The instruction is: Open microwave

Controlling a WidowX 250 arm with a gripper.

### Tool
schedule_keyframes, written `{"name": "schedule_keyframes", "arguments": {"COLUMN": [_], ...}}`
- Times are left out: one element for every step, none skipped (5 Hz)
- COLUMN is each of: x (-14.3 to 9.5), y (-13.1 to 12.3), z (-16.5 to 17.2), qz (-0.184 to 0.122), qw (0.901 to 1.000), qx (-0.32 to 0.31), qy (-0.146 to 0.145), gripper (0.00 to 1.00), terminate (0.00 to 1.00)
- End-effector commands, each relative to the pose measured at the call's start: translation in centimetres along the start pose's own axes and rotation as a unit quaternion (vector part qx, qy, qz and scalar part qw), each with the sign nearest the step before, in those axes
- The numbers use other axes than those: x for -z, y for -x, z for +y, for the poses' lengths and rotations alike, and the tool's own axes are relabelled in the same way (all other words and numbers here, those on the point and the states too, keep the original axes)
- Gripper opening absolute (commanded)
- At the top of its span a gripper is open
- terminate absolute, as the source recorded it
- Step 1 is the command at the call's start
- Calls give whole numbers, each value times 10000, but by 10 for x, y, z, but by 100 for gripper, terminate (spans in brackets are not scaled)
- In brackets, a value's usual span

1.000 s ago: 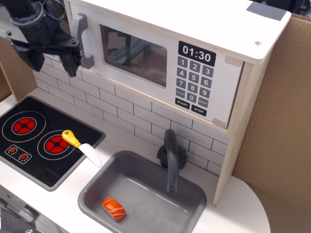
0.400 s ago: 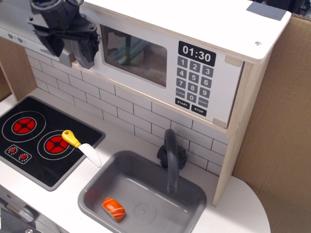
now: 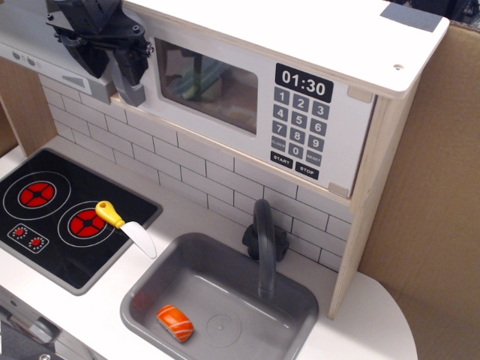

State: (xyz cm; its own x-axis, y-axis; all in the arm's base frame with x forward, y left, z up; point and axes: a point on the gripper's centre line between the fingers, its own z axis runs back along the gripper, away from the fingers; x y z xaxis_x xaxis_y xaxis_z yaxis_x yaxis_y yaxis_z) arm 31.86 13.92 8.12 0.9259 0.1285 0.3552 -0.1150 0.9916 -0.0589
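The microwave (image 3: pixel 225 127) is a white-doored wooden box at the top, with a clear window (image 3: pixel 206 82), a black clock display (image 3: pixel 304 84) and a grey keypad (image 3: pixel 298 124). Its door is closed. The grey bar handle (image 3: pixel 133 94) stands at the door's left edge, and only its lower end shows clearly. My black gripper (image 3: pixel 118 66) is at the top left, with one finger on each side of the handle. The fingers look closed against it.
A grey hood (image 3: pixel 30 52) juts out to the left of the gripper. Below are a black hob (image 3: pixel 45 217) with a yellow-handled knife (image 3: pixel 124 225), a grey sink (image 3: pixel 285 292) with a faucet (image 3: pixel 262 240) and an orange toy food piece (image 3: pixel 175 321). A cardboard wall (image 3: pixel 427 187) stands at the right.
My gripper has moved up and to the right from beside the handle until it straddles it, and its fingers have drawn closer together. The door has not moved.
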Motion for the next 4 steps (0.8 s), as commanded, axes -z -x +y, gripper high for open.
{"name": "schedule_keyframes", "arguments": {"x": [-9, -11, -18, -27], "y": [-10, -4, 11, 32], "z": [4, 2, 0, -2], "qz": [-303, -440, -353, -333], "qw": [9993, 9988, 9992, 9990], "qx": [162, 134, 148, 180], "qy": [-174, -164, -119, -217], "gripper": [0, 0, 0, 0], "terminate": [0, 0, 0, 0]}}
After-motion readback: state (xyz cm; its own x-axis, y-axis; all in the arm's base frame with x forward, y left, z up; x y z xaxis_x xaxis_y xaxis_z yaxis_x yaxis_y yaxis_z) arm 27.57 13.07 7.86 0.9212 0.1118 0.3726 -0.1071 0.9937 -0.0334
